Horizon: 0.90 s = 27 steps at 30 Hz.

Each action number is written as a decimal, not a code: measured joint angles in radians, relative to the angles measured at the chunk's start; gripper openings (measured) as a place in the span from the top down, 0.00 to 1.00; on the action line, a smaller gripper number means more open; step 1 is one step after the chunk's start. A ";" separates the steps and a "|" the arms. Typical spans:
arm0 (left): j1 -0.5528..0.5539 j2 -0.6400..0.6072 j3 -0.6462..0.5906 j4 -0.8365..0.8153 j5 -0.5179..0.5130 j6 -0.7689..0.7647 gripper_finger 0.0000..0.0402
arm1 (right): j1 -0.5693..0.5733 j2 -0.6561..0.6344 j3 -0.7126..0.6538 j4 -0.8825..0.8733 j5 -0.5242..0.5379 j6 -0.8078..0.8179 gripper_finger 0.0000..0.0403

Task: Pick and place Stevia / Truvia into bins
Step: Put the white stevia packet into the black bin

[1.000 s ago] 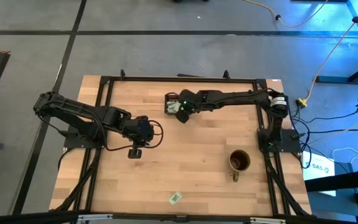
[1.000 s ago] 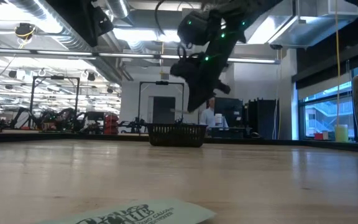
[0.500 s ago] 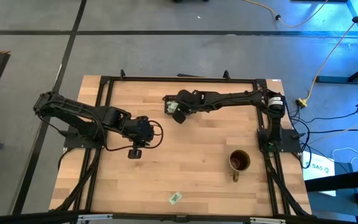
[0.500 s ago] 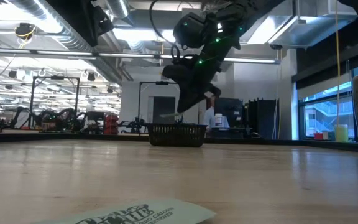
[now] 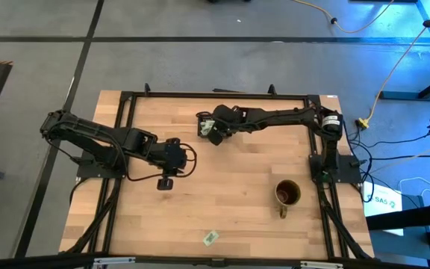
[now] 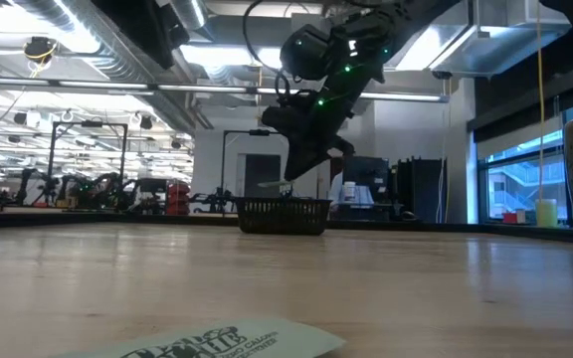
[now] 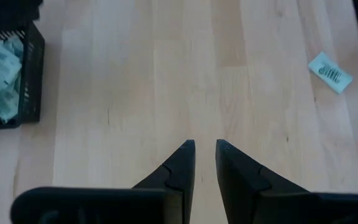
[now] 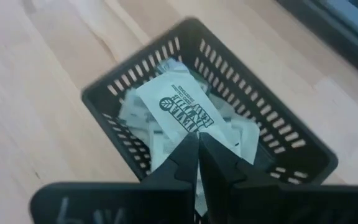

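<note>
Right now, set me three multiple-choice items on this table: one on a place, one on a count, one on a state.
1. Where is the right hand?
A. over the black tray
B. beside the left arm's base
C. off the table altogether

2. How many packets lie loose on the table, outside the tray?
A. none
B. one
C. four

3. The tray is:
A. empty
B. overturned
C. holding packets

Answers:
1. A, since the right wrist view looks straight down into the tray, while the left hand waits over bare wood.
2. B, a single loose packet near the front edge.
3. C, pale packets are piled inside it.
</note>
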 joint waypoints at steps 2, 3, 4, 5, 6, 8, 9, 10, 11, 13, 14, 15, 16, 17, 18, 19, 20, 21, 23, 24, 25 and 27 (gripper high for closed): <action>0.000 0.000 0.000 0.015 0.000 0.000 0.85 | 0.000 0.000 -0.018 0.009 0.000 0.023 0.95; 0.000 0.000 0.000 0.021 0.000 0.000 0.85 | 0.000 0.000 -0.027 0.008 0.000 0.028 0.95; 0.000 0.000 0.000 0.023 0.000 0.000 0.85 | 0.000 0.000 -0.032 0.006 0.000 0.028 0.95; 0.000 0.000 0.000 0.023 0.000 0.000 0.85 | 0.000 0.000 -0.033 0.005 0.000 0.028 0.95; 0.000 0.000 0.000 0.023 0.000 0.000 0.85 | 0.000 0.000 -0.034 0.001 0.000 0.028 0.95; 0.000 0.000 0.000 0.023 0.000 0.000 0.85 | 0.000 0.000 -0.034 -0.001 0.000 0.028 0.95; 0.000 0.000 0.000 0.023 0.000 0.000 0.85 | -0.001 0.000 -0.034 -0.001 0.000 0.028 0.95; 0.000 0.000 0.000 0.023 0.000 0.000 0.85 | -0.002 0.000 -0.034 0.001 0.000 0.028 0.95; 0.000 0.000 0.000 0.023 0.000 0.000 0.85 | -0.005 0.000 -0.034 0.003 -0.002 0.028 0.95; 0.000 0.000 0.000 0.023 0.000 0.000 0.85 | -0.008 0.000 -0.034 0.000 -0.002 0.028 0.95; 0.000 0.000 0.000 0.023 0.000 0.000 0.85 | -0.008 0.000 -0.034 -0.001 -0.002 0.028 0.95; 0.000 0.000 0.000 0.023 0.000 0.000 0.85 | -0.009 0.000 -0.034 -0.001 -0.002 0.028 0.95; 0.000 0.000 0.000 0.023 0.000 0.000 0.85 | -0.009 0.000 -0.034 -0.001 -0.001 0.028 0.95; 0.000 0.000 0.000 0.023 0.000 0.000 0.85 | -0.008 0.000 -0.034 -0.001 -0.001 0.028 0.95; 0.000 0.000 0.000 0.023 0.000 0.000 0.85 | -0.008 0.000 -0.034 -0.001 -0.002 0.029 0.94; 0.000 0.000 0.000 0.023 0.000 0.000 0.85 | -0.008 0.000 -0.034 -0.003 -0.002 0.031 0.93; 0.000 0.000 0.000 0.023 0.000 0.000 0.85 | -0.008 0.000 -0.034 -0.005 -0.002 0.036 0.92; 0.000 0.000 0.000 0.023 0.000 0.000 0.85 | -0.008 0.000 -0.034 -0.007 -0.002 0.048 0.91; 0.000 0.000 0.000 0.024 -0.001 0.011 0.85 | -0.008 0.000 -0.035 -0.008 -0.002 0.056 0.88; 0.000 0.000 0.000 0.026 -0.001 0.020 0.85 | -0.008 0.000 -0.035 -0.010 -0.002 0.057 0.87; 0.000 0.000 0.000 0.030 -0.001 0.027 0.85 | -0.008 -0.001 -0.035 -0.011 -0.002 0.059 0.85; 0.000 0.000 0.000 0.041 -0.001 0.036 0.85 | -0.006 -0.009 -0.036 -0.020 -0.004 0.082 0.83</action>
